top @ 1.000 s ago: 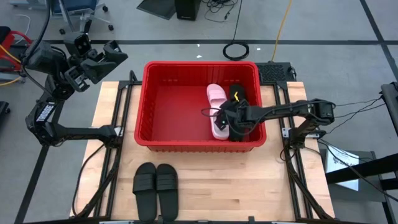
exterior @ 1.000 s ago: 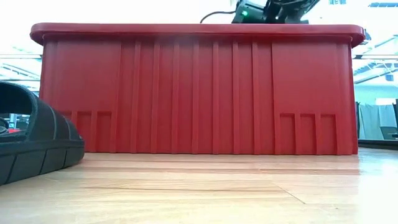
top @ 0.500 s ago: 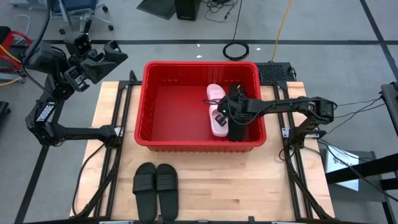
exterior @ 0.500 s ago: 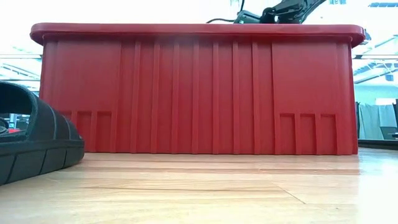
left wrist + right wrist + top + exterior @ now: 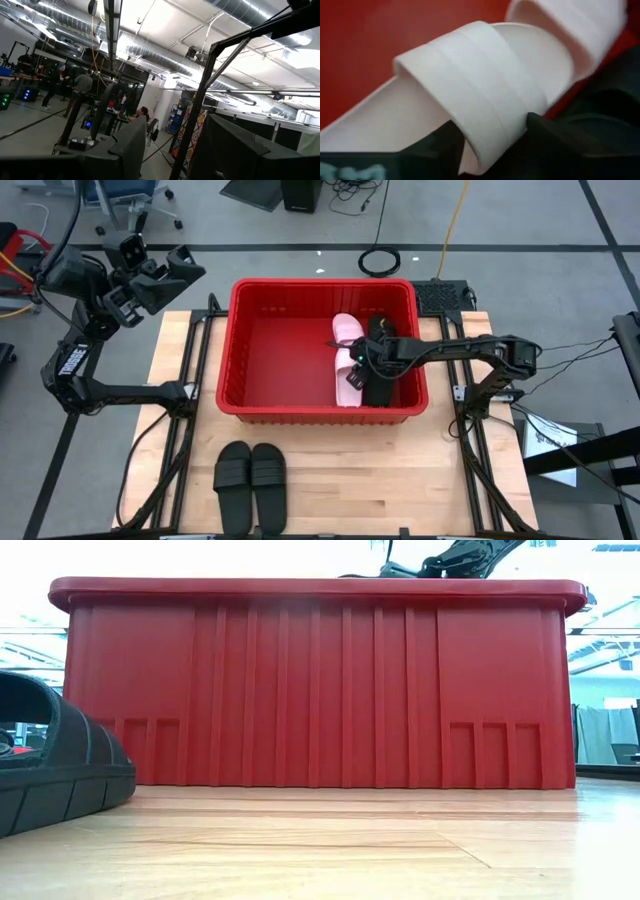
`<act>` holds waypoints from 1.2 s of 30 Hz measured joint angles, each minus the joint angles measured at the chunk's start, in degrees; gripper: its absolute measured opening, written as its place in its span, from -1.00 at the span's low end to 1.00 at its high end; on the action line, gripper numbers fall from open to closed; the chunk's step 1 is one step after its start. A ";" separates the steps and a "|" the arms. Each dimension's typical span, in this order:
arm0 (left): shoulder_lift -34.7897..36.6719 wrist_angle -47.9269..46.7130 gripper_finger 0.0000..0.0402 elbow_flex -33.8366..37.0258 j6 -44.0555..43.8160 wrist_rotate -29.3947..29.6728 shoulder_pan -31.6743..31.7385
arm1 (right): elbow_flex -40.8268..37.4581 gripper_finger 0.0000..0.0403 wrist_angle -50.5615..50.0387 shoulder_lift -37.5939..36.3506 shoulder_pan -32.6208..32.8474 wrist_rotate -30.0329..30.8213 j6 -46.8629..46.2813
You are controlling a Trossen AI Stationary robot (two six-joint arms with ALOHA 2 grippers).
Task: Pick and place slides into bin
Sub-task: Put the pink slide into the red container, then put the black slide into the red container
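Now the right gripper (image 5: 362, 361) sits inside the bin (image 5: 243, 340), fingers apart astride a pink slide's (image 5: 485, 105) strap; two black slides (image 5: 251, 481) lie near on the tabletop, long axes near-to-far; left gripper (image 5: 165, 275) waits open, far-left.

2 dark jointed arms, black cables
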State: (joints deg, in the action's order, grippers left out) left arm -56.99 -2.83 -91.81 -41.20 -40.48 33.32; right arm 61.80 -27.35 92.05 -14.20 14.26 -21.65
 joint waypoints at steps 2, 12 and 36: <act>0.00 0.00 0.06 0.00 -0.54 -0.34 0.01 | 0.00 0.11 0.25 0.00 0.00 -3.03 0.05; 0.07 0.01 0.06 0.00 -0.99 -1.96 0.00 | 0.04 0.43 0.04 -2.58 2.32 -8.40 -1.55; 0.14 0.13 0.06 0.00 -1.40 -19.71 -0.02 | -0.02 0.41 34.74 -19.51 3.45 -8.41 -16.69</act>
State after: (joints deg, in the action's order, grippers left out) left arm -56.85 -2.70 -91.81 -42.61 -60.19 33.30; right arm 61.78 7.39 72.54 -10.75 5.85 -38.34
